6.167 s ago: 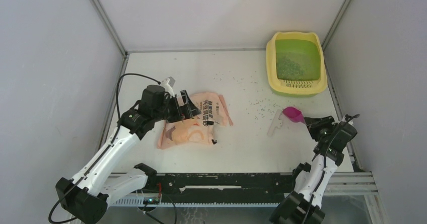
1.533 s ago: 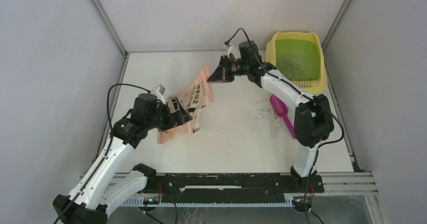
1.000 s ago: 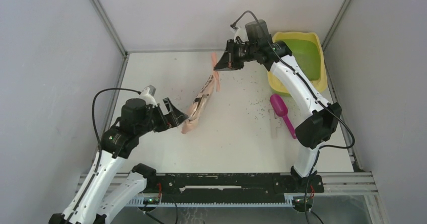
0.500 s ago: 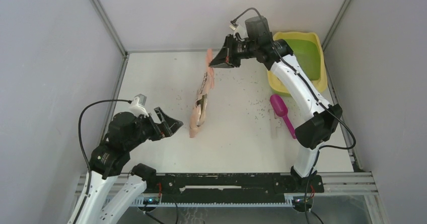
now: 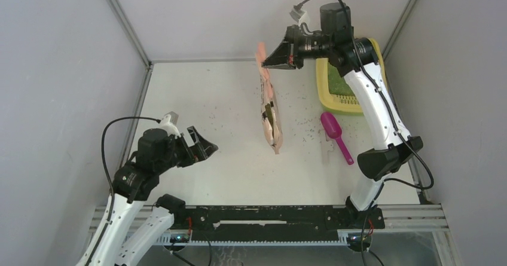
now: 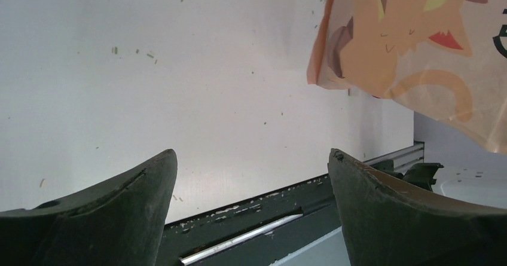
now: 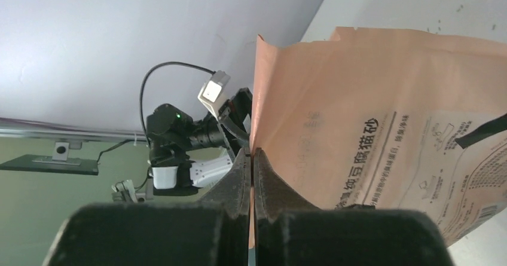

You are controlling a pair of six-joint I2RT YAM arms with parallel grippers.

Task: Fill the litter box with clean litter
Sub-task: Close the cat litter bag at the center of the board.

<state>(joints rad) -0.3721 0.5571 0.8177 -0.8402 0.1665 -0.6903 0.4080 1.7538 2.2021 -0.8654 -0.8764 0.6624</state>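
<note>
Right gripper (image 5: 269, 64) pinched on the top edge of bag (image 5: 270, 113), which dangles | left gripper (image 5: 206, 149) spread, holding nothing | box (image 5: 327, 103) far right, some litter (image 5: 339, 86) inside | risk: the thin edge pinch slips, the bag drops and spills short of the box

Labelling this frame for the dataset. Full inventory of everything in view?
bag: 1, peach-pink printed, hanging over the table
litter box: 1, yellow rim, green basin, far right, partly behind the right arm
litter: many dark granules, some in the box, more scattered on the table
scoop: 1, magenta, lying on the table in front of the box
table: 1, white
left gripper: open, empty, near left
right gripper: shut on the bag's top edge
</note>
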